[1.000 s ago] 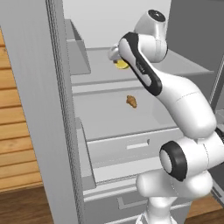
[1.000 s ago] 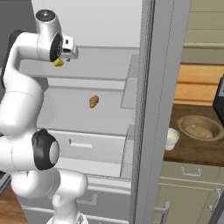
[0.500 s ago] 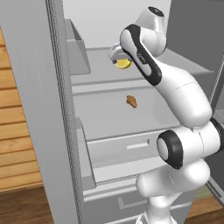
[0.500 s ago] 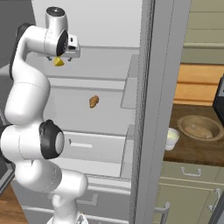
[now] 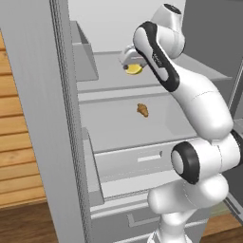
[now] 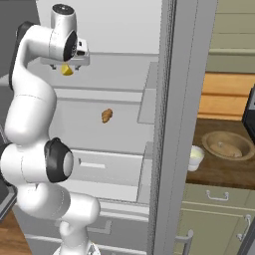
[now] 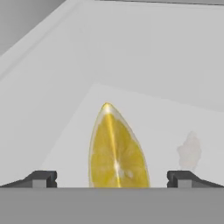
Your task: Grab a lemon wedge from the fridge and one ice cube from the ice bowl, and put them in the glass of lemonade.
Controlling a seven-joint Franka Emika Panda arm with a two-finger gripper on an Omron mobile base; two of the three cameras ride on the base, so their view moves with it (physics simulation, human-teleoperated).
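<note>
The fridge [image 5: 52, 118] is seen with its doors swung wide, most likely so that the shelves can be reached. In the right base view, a dark counter [image 6: 219, 172] is found at three o'clock from the fridge. The ice bowl [image 6: 225, 145] is set on it, wide and brownish with a pale rim. The glass of lemonade [image 6: 195, 158] is placed just beside the bowl, at its eight o'clock, small and whitish. They are probably kept close together so that the drink can be filled quickly.

The gripper [image 7: 112, 178] is held up at the top shelf, right over the lemon wedge [image 7: 117, 151]. The jaws are spread wide, with one tip at nine o'clock and one at three o'clock of the wedge, likely so that it can be pinched next. Nothing is gripped yet.

The lemon wedge is bright yellow, with a pointed top and a curved rind. It is stood on the white shelf. A small brown lump [image 5: 142, 110] is left on the shelf below, at six o'clock from the wedge.
</note>
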